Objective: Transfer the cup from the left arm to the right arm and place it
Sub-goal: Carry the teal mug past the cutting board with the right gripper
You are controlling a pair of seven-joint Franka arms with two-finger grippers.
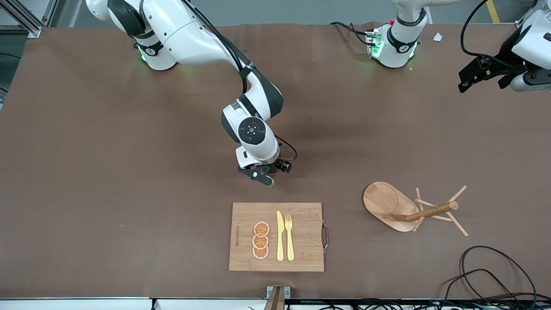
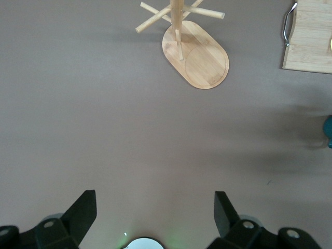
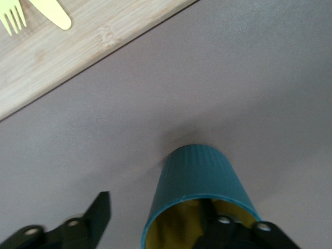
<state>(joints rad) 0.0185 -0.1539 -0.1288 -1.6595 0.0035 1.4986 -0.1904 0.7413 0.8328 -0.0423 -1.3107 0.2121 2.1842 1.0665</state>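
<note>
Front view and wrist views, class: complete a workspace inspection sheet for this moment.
Surface: brown table, flat.
Job's things: teal cup standing on the table near the cutting board.
Clutter: cutting board with orange slices, knife, fork; wooden mug tree toward the left arm's end.
Grippers: right gripper open, one jaw inside the cup; left gripper open, waiting over the left arm's end.
Cables: black cables at the camera-side edge.
Surroundings: metal frame at a corner.
</note>
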